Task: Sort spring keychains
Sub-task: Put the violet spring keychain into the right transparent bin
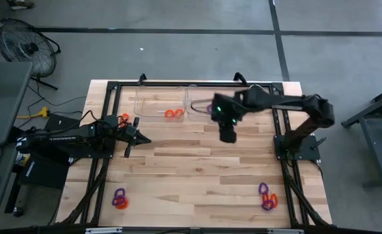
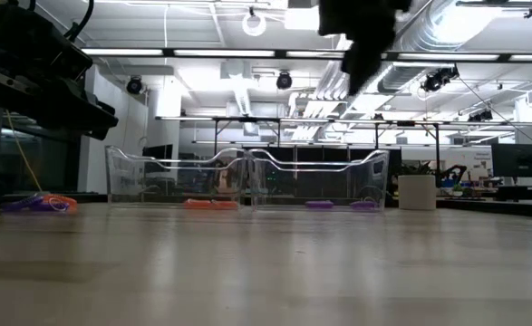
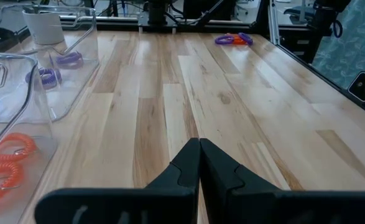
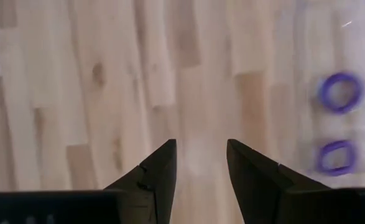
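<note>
Orange spring keychains (image 1: 173,114) lie in the left clear tray (image 1: 153,103), and purple ones (image 4: 339,92) lie in the right clear tray (image 1: 199,104). Mixed purple and orange keychains lie loose near the table's near-left corner (image 1: 119,198) and near-right corner (image 1: 267,196). An orange one (image 1: 123,119) lies by the left arm. My right gripper (image 4: 201,146) hangs open above bare wood just in front of the purple tray, pointing steeply down, with nothing between its fingers. My left gripper (image 3: 199,146) rests shut at the table's left side, holding nothing.
A small white cup (image 3: 44,25) stands just right of the right tray, near the far edge. A dark metal frame (image 1: 112,88) runs round the tabletop. Bare wood (image 1: 197,175) fills the middle and near part of the table between the two loose piles.
</note>
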Robot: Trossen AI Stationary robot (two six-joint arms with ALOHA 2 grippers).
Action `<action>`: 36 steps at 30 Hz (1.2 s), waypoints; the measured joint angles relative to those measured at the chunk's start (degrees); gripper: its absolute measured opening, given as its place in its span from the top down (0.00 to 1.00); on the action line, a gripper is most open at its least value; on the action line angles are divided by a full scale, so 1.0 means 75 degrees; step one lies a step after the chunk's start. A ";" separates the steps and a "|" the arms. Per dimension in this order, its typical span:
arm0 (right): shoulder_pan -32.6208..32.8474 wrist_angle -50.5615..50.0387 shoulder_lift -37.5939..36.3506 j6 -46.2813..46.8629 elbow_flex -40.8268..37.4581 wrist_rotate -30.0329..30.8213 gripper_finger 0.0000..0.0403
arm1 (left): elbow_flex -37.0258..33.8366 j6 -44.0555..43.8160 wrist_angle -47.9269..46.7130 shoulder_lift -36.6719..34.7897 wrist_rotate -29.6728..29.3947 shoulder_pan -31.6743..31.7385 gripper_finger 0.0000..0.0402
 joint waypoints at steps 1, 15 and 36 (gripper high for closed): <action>0.0132 0.0244 -0.0241 0.0237 -0.0426 -0.0005 0.66 | -0.0001 0.0001 0.0002 0.0000 0.0002 -0.0001 1.00; 0.1902 0.1556 -0.2431 0.6248 -0.4615 -0.0632 0.66 | 0.0000 0.0001 -0.0001 0.0000 0.0003 0.0000 1.00; 0.4737 0.3549 -0.2454 1.2876 -0.6175 -0.0947 0.67 | 0.0000 -0.0002 0.0002 0.0002 0.0002 -0.0002 1.00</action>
